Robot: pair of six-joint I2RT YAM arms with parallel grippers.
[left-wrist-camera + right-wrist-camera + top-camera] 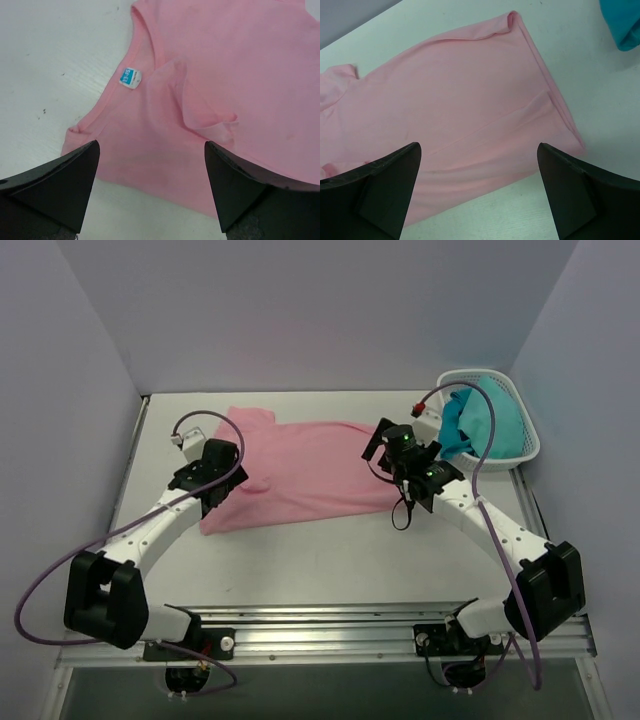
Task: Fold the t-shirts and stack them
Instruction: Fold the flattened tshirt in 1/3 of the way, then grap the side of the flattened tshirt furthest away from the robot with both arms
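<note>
A light pink t-shirt lies spread flat across the middle of the table, its neck end toward the left. In the left wrist view the pink cloth shows a pale blue neck label and a small raised fold. My left gripper hovers over the shirt's left end, open, with nothing between its fingers. My right gripper hangs over the shirt's right end, also open and empty. Under it the shirt lies folded lengthwise, its hem edge at the right.
A white lattice basket stands at the back right corner and holds teal cloth. A corner of that teal cloth shows in the right wrist view. Walls close in the table on the left, back and right.
</note>
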